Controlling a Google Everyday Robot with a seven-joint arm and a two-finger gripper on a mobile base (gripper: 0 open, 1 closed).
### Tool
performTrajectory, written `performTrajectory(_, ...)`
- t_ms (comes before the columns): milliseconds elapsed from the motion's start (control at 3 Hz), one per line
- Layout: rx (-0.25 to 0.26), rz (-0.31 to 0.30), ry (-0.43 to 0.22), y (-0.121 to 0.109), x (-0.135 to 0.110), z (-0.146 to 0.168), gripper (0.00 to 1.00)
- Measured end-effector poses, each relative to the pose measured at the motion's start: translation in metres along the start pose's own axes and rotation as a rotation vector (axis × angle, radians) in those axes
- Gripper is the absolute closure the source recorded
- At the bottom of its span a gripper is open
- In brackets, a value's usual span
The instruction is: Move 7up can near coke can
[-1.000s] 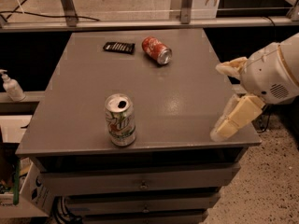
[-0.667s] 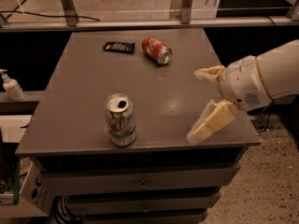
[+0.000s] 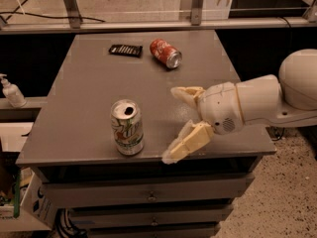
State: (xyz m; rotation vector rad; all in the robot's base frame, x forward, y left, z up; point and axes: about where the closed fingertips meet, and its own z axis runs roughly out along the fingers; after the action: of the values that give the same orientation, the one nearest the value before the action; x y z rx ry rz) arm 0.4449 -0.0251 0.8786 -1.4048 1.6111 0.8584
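The 7up can (image 3: 127,128) stands upright near the front edge of the grey table (image 3: 89,83), its opened silver top facing up. The coke can (image 3: 166,53) lies on its side at the far middle of the table. My gripper (image 3: 173,124) comes in from the right, just above the table and to the right of the 7up can, a short gap away. Its two cream fingers (image 3: 187,142) are spread wide and hold nothing.
A flat black rectangular snack bar lies left of the coke can. The table tops a drawer cabinet (image 3: 148,197). A white pump bottle (image 3: 11,91) stands on a low shelf at the left. Metal frame posts (image 3: 69,4) stand behind the table.
My gripper has moved left across the table's right side toward the 7up can, still open. The cans have not moved.
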Motion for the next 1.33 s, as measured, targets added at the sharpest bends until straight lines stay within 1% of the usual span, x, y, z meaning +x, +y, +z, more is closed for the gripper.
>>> performTrajectory(333,-0.088,0.003,-0.087,0.026,-0.010,0.032,0.00)
performTrajectory(667,-0.155,-0.003,-0.139,0.038,-0.020,0.059,0.00)
performTrajectory(1000,-0.188,-0.005,-0.175,0.038,-0.029,0.080,0.00)
performTrajectory(1333,-0.189,-0.002,-0.198,0.034,-0.034,0.094,0.17)
